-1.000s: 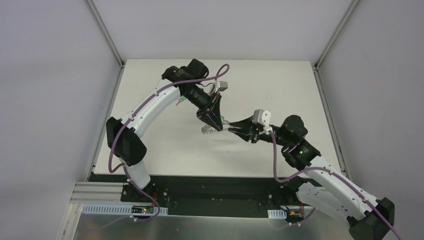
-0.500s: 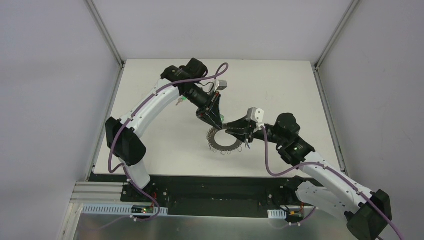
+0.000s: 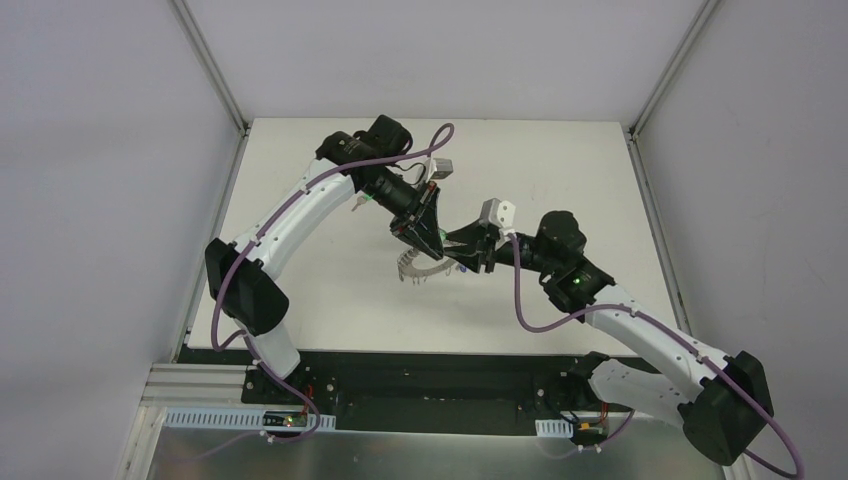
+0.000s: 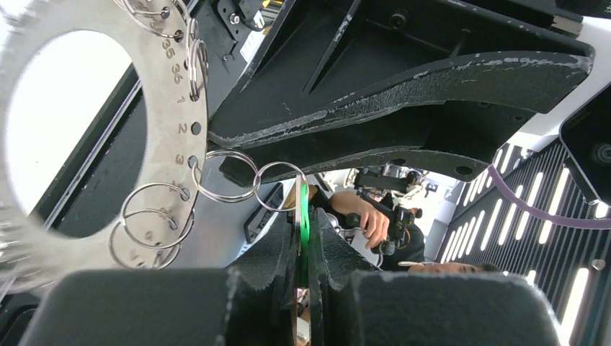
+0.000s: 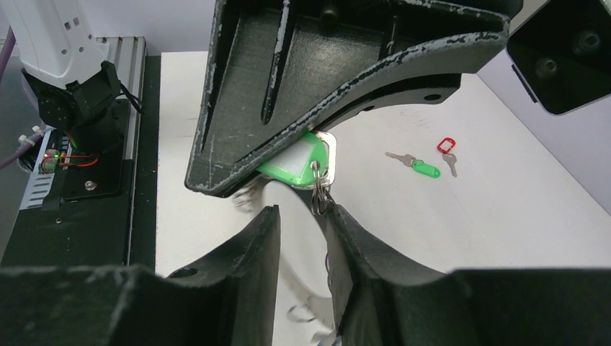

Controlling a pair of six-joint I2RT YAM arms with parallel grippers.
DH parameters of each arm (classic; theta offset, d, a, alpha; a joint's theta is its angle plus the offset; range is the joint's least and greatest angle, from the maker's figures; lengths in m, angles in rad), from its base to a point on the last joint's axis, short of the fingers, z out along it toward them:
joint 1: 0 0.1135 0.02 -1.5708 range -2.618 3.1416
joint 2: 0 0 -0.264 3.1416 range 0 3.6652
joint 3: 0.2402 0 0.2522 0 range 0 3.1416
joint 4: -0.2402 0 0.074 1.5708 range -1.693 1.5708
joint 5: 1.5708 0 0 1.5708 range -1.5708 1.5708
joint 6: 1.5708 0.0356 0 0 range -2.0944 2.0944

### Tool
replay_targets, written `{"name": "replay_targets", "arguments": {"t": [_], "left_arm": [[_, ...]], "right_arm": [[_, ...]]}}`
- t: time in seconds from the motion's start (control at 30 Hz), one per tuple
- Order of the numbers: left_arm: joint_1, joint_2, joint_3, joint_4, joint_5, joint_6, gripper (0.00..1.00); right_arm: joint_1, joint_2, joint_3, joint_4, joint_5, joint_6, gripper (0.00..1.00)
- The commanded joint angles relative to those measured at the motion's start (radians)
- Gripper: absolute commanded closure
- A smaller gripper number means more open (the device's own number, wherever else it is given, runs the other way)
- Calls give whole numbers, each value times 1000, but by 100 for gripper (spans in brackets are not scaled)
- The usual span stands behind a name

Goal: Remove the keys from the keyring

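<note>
My left gripper (image 3: 428, 238) is shut on the green tag (image 4: 305, 205) of a key and holds it above the table. Small wire loops (image 4: 238, 176) join that tag to the keyring (image 4: 173, 108), a flat grey ring with numbered holes (image 3: 415, 268) that hangs beside and below the jaws. My right gripper (image 5: 301, 216) is open, its fingertips right under the green tag (image 5: 299, 164), with a wire loop (image 5: 318, 193) against its right finger. The ring shows blurred between and below these fingers. Two loose keys, one with a green tag (image 5: 425, 170) and one with a red tag (image 5: 447, 145), lie on the table.
The white table (image 3: 560, 180) has raised rails along its left and right edges and grey walls around it. The two arms meet over its middle. A black strip with the arm bases (image 3: 420, 375) runs along the near edge.
The keyring, flat and face-up under the grippers half a second ago, now hangs tilted below my left gripper. My right gripper has moved left and up, close against the left one.
</note>
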Motion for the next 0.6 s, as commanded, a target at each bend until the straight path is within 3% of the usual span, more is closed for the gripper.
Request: {"name": "replay_targets", "arguments": {"t": [0.0,0.07,0.27,0.57], "left_arm": [[5,-51,5,2,56,-9,100],[5,-50,6,3,59,-9,100],[6,-46,6,3,62,-6,100],[40,-44,17,15,88,-8,100]], "right_arm": [[0,13,58,101,-30,14,65],[0,20,64,103,-41,18,69],[0,10,56,106,-42,26,100],[-4,-81,-3,38,-23,-2,100]]}}
